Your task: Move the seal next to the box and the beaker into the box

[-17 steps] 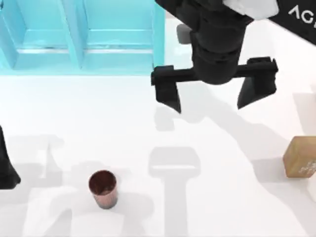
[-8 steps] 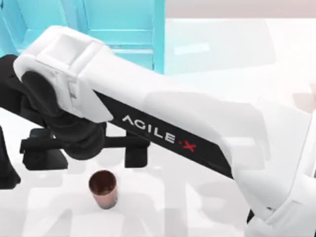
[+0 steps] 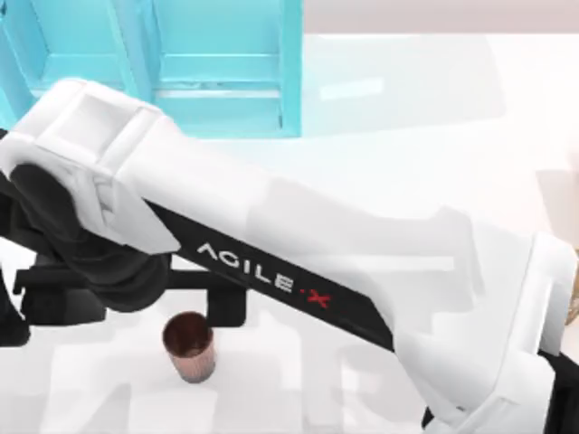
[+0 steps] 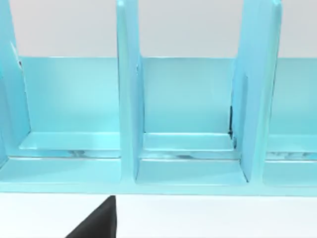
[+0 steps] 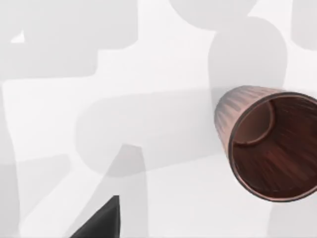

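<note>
The right gripper (image 3: pixel 134 303), black and two-fingered, is seen from above at the table's left side, its jaws spread wide and empty, set just behind the small coppery, dark reddish-brown round beaker (image 3: pixel 190 346). The beaker stands upright on the white table (image 3: pixel 407 117), well in front of the light blue partitioned box (image 3: pixel 217 63). It is judged light, rigid and ribbed, probably slippery; a hold across its tapered wall, below the rim, is suggested. In the right wrist view the beaker (image 5: pixel 270 144) is offset from the fingers, so alignment appears unfinished. The left gripper (image 3: pixel 7 316) is parked at the left edge.
</note>
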You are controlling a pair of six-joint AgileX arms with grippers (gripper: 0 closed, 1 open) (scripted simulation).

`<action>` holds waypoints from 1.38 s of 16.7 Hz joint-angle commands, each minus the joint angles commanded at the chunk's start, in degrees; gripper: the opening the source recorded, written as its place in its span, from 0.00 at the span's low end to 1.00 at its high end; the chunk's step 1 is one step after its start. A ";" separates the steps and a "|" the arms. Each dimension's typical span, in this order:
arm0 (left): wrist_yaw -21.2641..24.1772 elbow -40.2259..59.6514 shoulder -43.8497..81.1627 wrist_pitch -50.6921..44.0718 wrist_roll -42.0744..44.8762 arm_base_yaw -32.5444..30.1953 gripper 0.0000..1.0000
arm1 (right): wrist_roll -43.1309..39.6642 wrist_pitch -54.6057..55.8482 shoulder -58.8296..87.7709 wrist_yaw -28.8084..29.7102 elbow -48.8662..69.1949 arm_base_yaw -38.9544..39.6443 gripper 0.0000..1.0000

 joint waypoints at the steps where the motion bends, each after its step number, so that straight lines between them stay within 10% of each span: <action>1: 0.00 0.00 0.00 0.00 0.00 0.00 1.00 | -0.09 0.04 -0.33 -0.05 -0.35 -0.54 1.00; 17: 0.00 0.00 0.00 0.00 0.00 0.00 1.00 | -1.61 21.91 -3.92 -0.18 -25.54 -1.56 1.00; 23: 0.00 0.00 0.00 0.00 0.00 0.00 1.00 | -1.61 21.91 -3.92 -0.18 -25.54 -1.56 0.55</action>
